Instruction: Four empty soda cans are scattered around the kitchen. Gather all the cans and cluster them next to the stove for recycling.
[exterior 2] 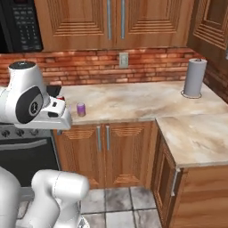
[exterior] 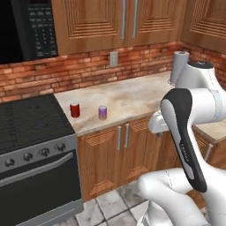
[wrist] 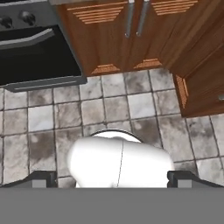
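Claw (wrist: 112, 178) spread open, empty, pointing down at the tile floor (wrist: 105, 109); red can (exterior: 75, 110) and purple can (exterior: 102, 112) stand well above it on the tabletop (exterior: 128, 95), beside the stove (exterior: 31, 119)

Red can (exterior: 75, 110), purple can (exterior: 103, 112) beside stove (exterior: 31, 121)
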Robot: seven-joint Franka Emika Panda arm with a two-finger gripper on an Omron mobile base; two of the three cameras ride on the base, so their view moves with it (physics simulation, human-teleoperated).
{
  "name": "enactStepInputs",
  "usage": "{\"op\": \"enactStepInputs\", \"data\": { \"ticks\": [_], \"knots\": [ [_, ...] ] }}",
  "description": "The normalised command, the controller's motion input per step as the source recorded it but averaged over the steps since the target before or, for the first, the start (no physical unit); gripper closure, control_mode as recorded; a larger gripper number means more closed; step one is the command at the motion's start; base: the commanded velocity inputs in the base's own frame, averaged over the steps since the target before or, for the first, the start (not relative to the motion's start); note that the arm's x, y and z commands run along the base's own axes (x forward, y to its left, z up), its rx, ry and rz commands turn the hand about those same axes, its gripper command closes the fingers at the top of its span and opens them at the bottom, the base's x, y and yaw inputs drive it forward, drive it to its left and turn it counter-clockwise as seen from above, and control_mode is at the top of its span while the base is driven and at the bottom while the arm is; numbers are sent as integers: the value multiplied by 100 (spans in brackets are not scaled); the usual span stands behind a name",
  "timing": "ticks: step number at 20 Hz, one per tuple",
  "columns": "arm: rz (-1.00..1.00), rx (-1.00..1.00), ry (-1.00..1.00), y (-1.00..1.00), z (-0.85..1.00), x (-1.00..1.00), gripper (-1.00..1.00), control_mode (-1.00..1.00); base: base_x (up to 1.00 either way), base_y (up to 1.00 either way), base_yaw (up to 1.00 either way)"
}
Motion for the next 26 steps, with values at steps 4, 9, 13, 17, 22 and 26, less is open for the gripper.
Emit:
{"op": "enactStepInputs", "data": {
  "ticks": [4, 9, 13, 17, 22, 26],
  "knots": [
    [0, 0, 0, 0, 0, 0, -100, 100, 0, 0, -50],
    [0, 0, 0, 0, 0, 0, -100, 100, 0, 0, -50],
    [0, 0, 0, 0, 0, 0, -100, 100, 0, 0, -50],
    [0, 0, 0, 0, 0, 0, -100, 100, 0, 0, -50],
    [0, 0, 0, 0, 0, 0, -100, 100, 0, 0, -50],
    [0, 0, 0, 0, 0, 0, -100, 100, 0, 0, -50]
  ]
}}
